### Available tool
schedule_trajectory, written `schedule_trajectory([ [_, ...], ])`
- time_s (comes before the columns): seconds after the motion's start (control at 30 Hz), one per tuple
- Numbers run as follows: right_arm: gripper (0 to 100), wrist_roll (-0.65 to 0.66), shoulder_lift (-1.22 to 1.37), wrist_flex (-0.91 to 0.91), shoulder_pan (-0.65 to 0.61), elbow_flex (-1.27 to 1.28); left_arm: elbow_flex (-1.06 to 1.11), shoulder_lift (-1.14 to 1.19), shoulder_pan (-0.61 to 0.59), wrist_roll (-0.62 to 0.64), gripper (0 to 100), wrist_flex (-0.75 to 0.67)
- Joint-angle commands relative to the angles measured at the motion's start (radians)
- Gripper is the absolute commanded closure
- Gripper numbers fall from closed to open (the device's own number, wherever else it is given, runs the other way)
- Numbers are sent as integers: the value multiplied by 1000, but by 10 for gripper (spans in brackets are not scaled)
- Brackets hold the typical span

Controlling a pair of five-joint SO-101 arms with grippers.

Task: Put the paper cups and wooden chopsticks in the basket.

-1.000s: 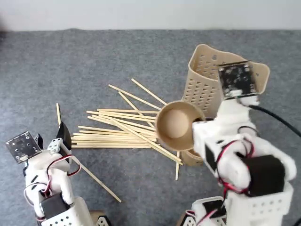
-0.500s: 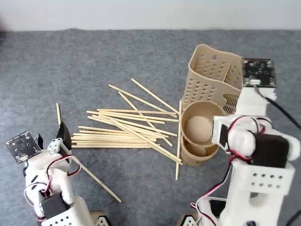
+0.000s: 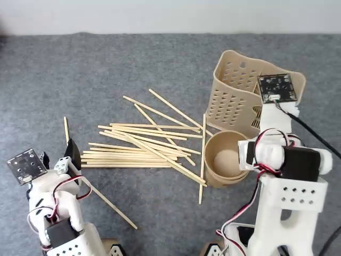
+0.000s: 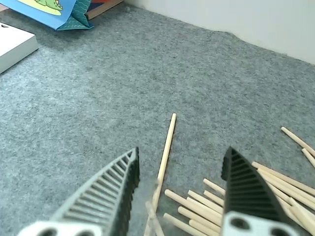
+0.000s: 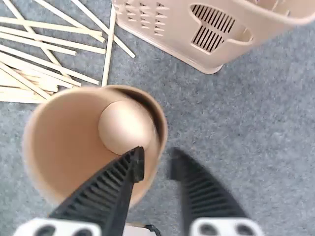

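A brown paper cup (image 3: 226,159) stands mouth up just in front of the beige perforated basket (image 3: 237,88), seemingly nested in a second cup. My right gripper (image 5: 157,152) is open at the cup (image 5: 93,142), one finger inside the rim and one outside. The cups rest on the carpet. Several wooden chopsticks (image 3: 141,144) lie in a loose pile left of the cup. My left gripper (image 4: 181,152) hangs open over the carpet at the pile's left end, above a single chopstick (image 4: 165,147). It also shows in the high view (image 3: 72,152).
Grey carpet covers the table. The basket (image 5: 206,29) lies close beyond the cup. One stray chopstick (image 3: 109,205) lies by the left arm's base, and another (image 3: 202,160) lies against the cup's left side. A book and a white box (image 4: 15,44) sit far off.
My right arm has swung the cup right and down, from tilted over the pile's right end to upright beside the basket. The left arm has kept still.
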Motion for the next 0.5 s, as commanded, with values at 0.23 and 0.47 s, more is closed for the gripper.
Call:
schedule_trajectory([
  [0.23, 726, 25, -8, 35, 1, -12, -8, -15, 0, 2, 737, -25],
  [0.47, 998, 28, -8, 7, -56, -34, -8, -15, 2, 2, 737, -25],
])
